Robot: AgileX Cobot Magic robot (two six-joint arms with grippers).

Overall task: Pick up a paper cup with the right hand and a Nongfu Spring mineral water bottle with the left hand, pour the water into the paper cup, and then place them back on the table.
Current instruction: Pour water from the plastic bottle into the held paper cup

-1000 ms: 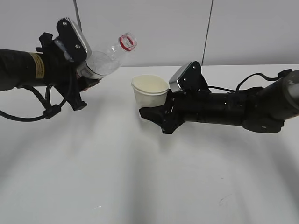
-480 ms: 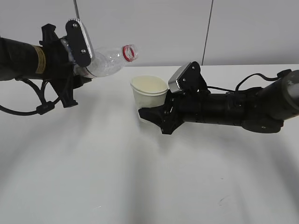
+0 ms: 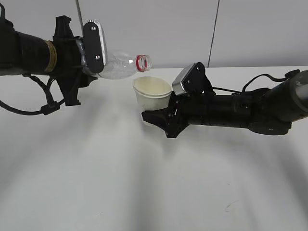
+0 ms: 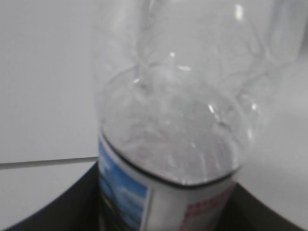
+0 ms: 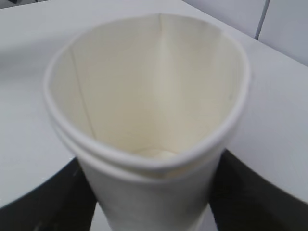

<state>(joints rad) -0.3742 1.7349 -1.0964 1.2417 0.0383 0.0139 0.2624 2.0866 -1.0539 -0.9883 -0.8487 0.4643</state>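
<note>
My left gripper (image 3: pixel 89 72) is shut on the clear water bottle (image 3: pixel 122 64) and holds it in the air, tipped nearly level, its red-ringed open mouth over the left rim of the paper cup (image 3: pixel 152 96). In the left wrist view the bottle (image 4: pixel 173 144) fills the frame, water against its shoulder, black jaws on both sides of the label. My right gripper (image 3: pixel 155 115) is shut on the cream-white cup and holds it upright, tilted slightly, just above the white table (image 3: pixel 144 183). In the right wrist view the cup (image 5: pixel 149 120) is squeezed slightly out of round.
The right arm lies low across the table from the right edge, with a black cable (image 3: pixel 255 82) looping behind it. A small dark scuff (image 3: pixel 231 206) marks the table near the front right. A grey wall stands behind the table.
My left gripper has risen and rolled, tipping the bottle from mouth-up to nearly level and moving its mouth right and down over the cup's rim. The cup and right arm have barely moved.
</note>
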